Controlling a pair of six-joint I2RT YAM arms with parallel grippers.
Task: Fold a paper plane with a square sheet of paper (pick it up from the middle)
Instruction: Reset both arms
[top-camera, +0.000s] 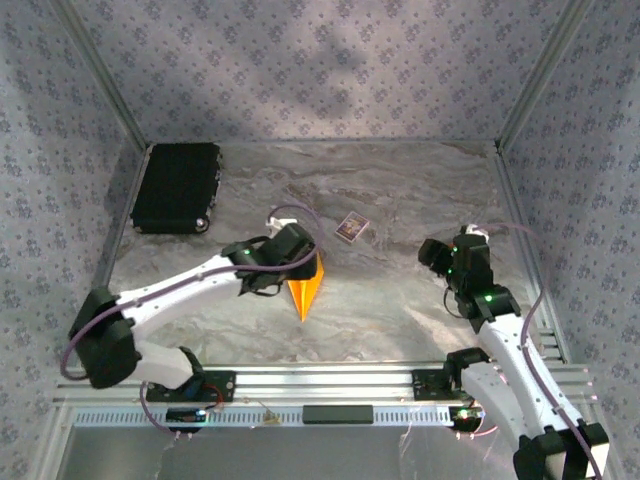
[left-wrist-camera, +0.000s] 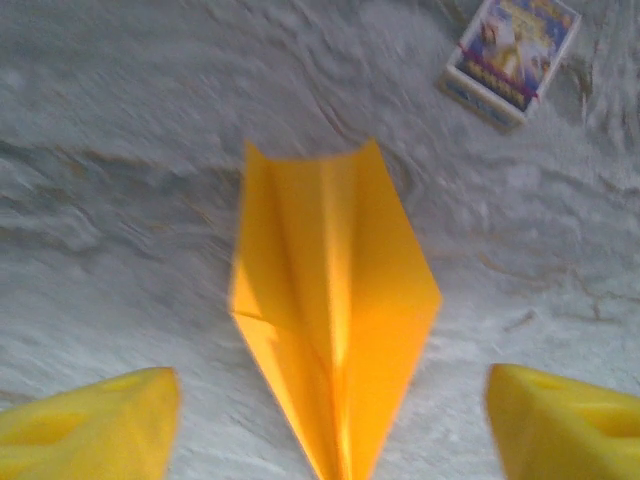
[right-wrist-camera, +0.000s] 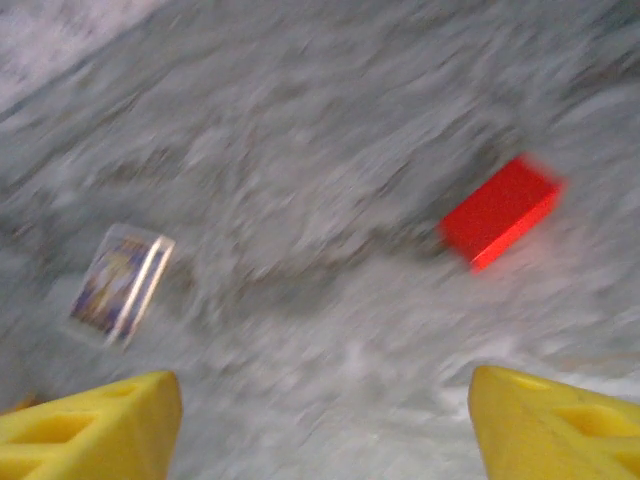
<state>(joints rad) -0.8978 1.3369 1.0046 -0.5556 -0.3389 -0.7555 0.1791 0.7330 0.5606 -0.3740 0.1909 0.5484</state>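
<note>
The square sheet of paper lies on the marble table folded into a slim, pointed orange-yellow paper plane (top-camera: 305, 288) with a centre crease. In the left wrist view the paper plane (left-wrist-camera: 335, 310) rests flat, its nose toward the camera. My left gripper (top-camera: 298, 258) hovers just above its tail end. The left gripper (left-wrist-camera: 335, 425) is open, with its yellow fingers (left-wrist-camera: 95, 420) wide apart on either side of the nose and not touching it. My right gripper (top-camera: 434, 252) is at the right of the table. The right gripper (right-wrist-camera: 325, 425) is open over bare table, holding nothing.
A small purple-and-white card (top-camera: 350, 227) lies just beyond the plane, and the card (left-wrist-camera: 512, 55) also appears at the top right of the left wrist view. A red block (right-wrist-camera: 500, 210) lies ahead of the right gripper. A black case (top-camera: 177, 187) sits at the back left. Patterned walls enclose the table.
</note>
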